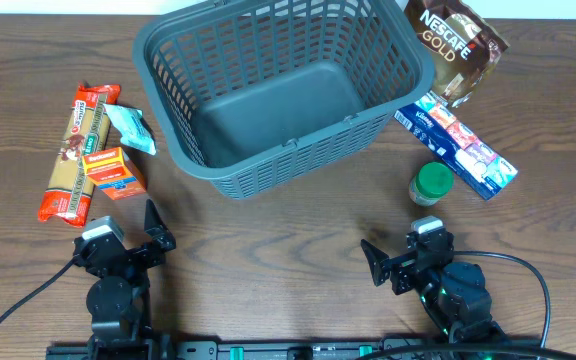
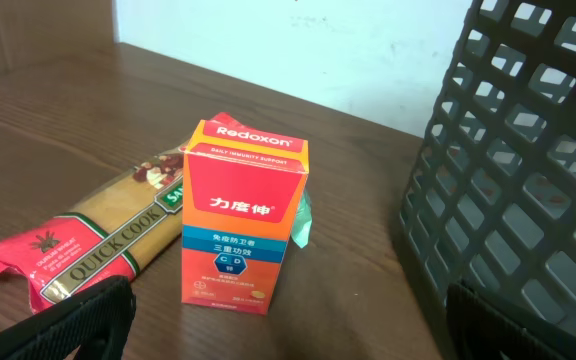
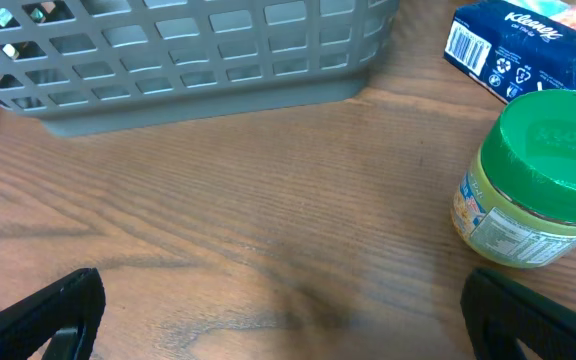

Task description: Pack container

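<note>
The dark grey slatted basket (image 1: 278,95) stands empty at the table's back centre; its wall also shows in the left wrist view (image 2: 513,170) and the right wrist view (image 3: 188,60). My left gripper (image 1: 143,235) is open and empty near the front left, a short way in front of an orange Redoxon box (image 1: 115,172) (image 2: 243,215). My right gripper (image 1: 400,258) is open and empty near the front right, below a green-lidded jar (image 1: 431,184) (image 3: 538,180).
A long pasta packet (image 1: 76,152) (image 2: 98,240) and a small teal packet (image 1: 130,128) lie at the left. A Nescafé Gold pouch (image 1: 454,45) and a blue Kleenex pack (image 1: 458,145) (image 3: 523,45) lie right of the basket.
</note>
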